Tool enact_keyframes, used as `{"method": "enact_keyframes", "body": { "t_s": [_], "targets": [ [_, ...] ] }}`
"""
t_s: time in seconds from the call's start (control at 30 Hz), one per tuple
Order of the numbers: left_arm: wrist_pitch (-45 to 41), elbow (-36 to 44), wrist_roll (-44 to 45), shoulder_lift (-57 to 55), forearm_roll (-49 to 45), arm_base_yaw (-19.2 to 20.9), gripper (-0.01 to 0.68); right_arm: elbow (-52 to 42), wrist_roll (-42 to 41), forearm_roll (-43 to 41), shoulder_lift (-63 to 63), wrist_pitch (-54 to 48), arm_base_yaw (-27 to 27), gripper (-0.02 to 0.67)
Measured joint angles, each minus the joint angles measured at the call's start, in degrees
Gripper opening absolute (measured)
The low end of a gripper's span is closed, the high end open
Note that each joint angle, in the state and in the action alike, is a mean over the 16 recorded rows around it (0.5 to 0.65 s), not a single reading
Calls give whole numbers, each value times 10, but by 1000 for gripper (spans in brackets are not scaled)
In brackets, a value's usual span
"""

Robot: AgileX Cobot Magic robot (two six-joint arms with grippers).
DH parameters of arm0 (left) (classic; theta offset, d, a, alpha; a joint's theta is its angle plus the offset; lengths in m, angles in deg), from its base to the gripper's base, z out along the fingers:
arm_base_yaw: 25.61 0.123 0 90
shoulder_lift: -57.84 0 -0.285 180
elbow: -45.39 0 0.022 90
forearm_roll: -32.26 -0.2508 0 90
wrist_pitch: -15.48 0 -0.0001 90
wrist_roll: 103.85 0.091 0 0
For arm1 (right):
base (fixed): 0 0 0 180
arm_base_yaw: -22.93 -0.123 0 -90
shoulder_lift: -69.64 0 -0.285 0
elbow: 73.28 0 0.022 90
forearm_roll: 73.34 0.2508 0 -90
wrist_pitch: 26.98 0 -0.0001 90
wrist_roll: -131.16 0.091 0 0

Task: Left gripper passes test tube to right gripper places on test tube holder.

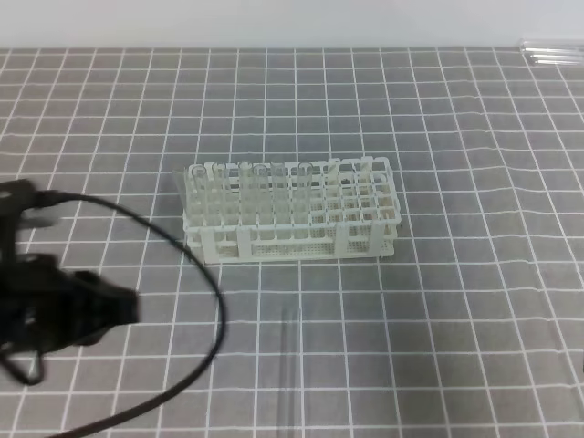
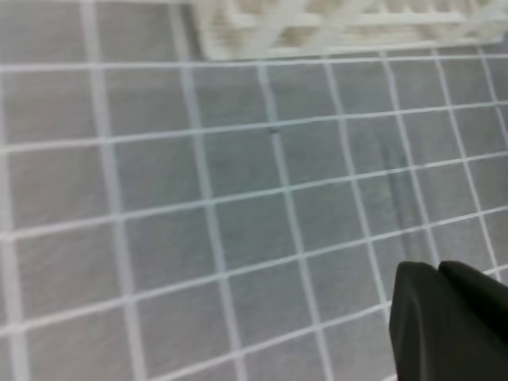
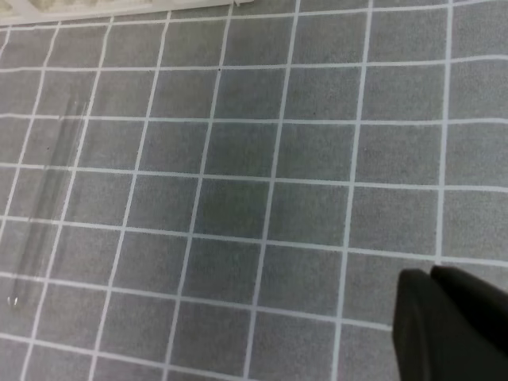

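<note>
The tube (image 1: 290,365) lies flat on the grid mat (image 1: 474,274), in front of the rack (image 1: 292,212) and apart from it, its length running toward the rack; nothing holds it. The left gripper (image 2: 438,274) hangs low over the mat to the tube's left, jaws pressed together and empty. The right gripper (image 3: 431,276) is likewise closed on nothing, with the tube (image 3: 46,202) well to its left. To pick up well, I judge the left gripper should spread its jaws, line up across the tube near its middle, and close gently so the glass neither rolls nor slips. No brand, label or writing is readable anywhere.
</note>
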Motion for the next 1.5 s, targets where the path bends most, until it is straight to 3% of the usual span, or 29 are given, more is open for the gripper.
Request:
{"method": "enact_keyframes", "body": {
  "t_s": [0.33, 0.5, 0.63, 0.83, 1.0, 1.37, 1.5],
  "targets": [
    [33, -90, -78, -190, -41, -182, -3, 0, -22, 16, -10, 3, 0, -13],
    [-1, -159, -146, -275, -93, -263, -3, 0, -30, 25, -10, -1, 0, -13],
    [-45, -212, -194, -322, -133, -304, -3, 0, -37, 31, -10, -4, 0, -13],
    [-106, -271, -227, -364, -171, -336, 0, 0, -40, 34, -10, -8, 0, -13],
    [-132, -293, -231, -379, -189, -342, 59, 0, -40, 39, -10, -9, 0, -13],
    [-148, -302, -244, -381, -213, -343, 349, -1, -40, 54, -10, -10, 0, -13],
    [-162, -302, -271, -381, -219, -347, 415, -1, -40, 56, -10, -11, 0, -13]
  ]
}}
